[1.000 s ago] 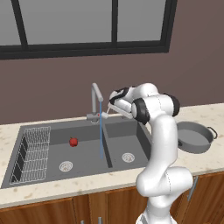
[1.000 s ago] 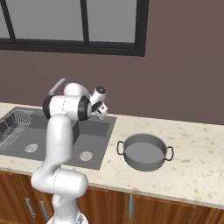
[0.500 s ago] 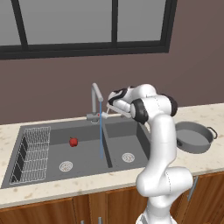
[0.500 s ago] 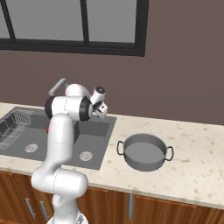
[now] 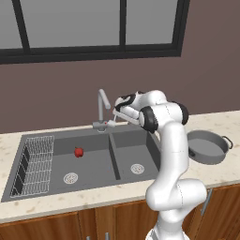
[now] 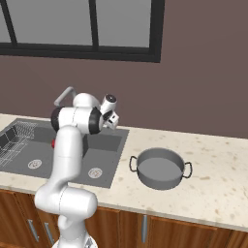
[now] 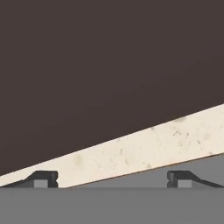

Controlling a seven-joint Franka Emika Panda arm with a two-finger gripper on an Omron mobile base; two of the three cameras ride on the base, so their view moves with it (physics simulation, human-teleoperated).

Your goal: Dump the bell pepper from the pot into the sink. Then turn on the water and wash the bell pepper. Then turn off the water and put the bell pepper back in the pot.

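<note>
You have the bell pepper (image 5: 78,152) lying on the floor of the sink's (image 5: 63,187) left basin, a small red shape sitting between the wire rack (image 5: 33,161) on the far left and the divider, a little beyond the round silver drain (image 5: 71,177). A second drain (image 5: 137,168) sits in the right basin. In the right base view you catch only a sliver of the pepper (image 6: 53,143) past the arm.

The pot (image 5: 206,146) stands upright on the speckled counter (image 5: 93,199) to the right of the sink, well apart from the pepper, and its inside looks bare grey. From the right base view you see the pot (image 6: 160,168) with a dark loop handle on each side.

Your gripper (image 5: 113,118) hangs just beside the grey gooseneck faucet (image 5: 101,108), at the back edge of the sink near the faucet's base — you cannot tell from here whether it touches the lever. In the hand view the gripper (image 7: 112,178) has its two dark tips standing wide apart with nothing between them, and it looks toward the dark brown wall (image 7: 100,70) and a strip of counter

No stream of water shows under the spout
</note>
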